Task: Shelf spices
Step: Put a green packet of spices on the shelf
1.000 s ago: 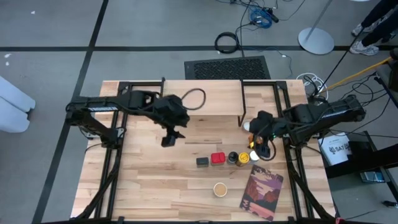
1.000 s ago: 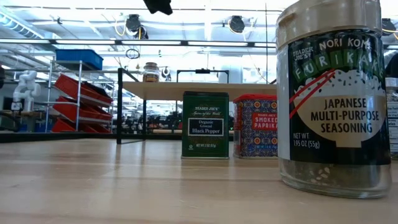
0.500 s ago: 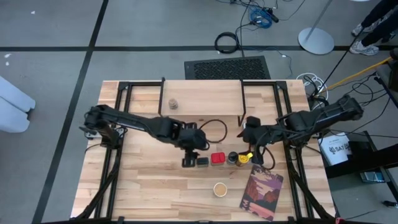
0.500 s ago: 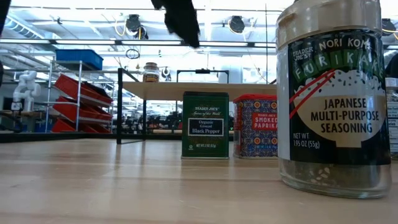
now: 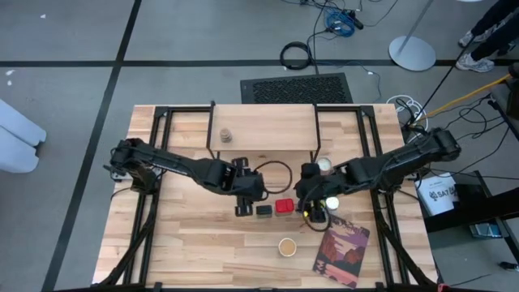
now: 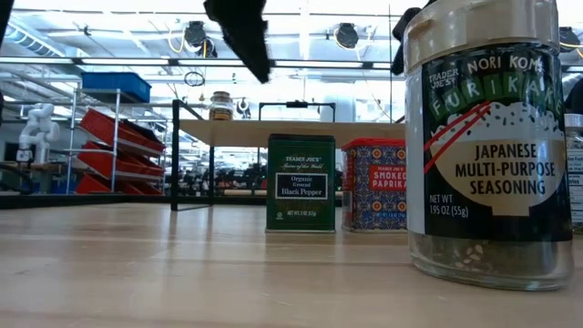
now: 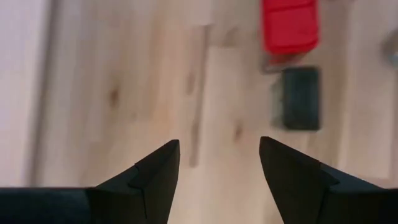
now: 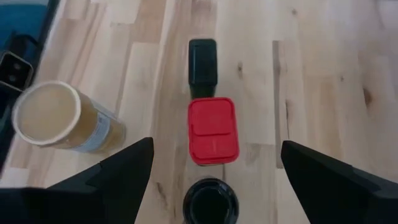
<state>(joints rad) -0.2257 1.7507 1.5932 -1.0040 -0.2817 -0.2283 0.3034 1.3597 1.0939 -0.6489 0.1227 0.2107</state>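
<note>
Nearest the low camera stands the furikake jar (image 6: 490, 150), tan-lidded, on the table (image 6: 182, 273); from above it sits alone toward the front edge (image 5: 286, 246), just beside the book (image 5: 340, 250). Behind it runs a row of spices: the pepper tin (image 6: 301, 182), dark green with a black top, then the paprika tin (image 6: 374, 184) with its red lid touching or nearly touching it, then a black-capped jar (image 8: 210, 200) and a yellow-topped jar (image 5: 331, 203) at the row's right end (the last mostly hidden under the right arm).

The left gripper (image 7: 219, 163) hangs above bare wood just beside the pepper tin, fingers (image 7: 155, 171) parted with nothing between them; from above it sits at the row's left end (image 5: 243, 204). The right gripper (image 8: 211, 163) hovers over the black-capped jar, fingers (image 8: 124, 168) spread wide and holding nothing, looking along the row to the red lid and the black top.

A white-capped jar (image 5: 324, 165) stands on the table near the shelf's right leg. Farthest back is the shelf (image 6: 291, 132), pale plank on thin black legs, with one tan-lidded jar (image 6: 220, 106) on its left part.
</note>
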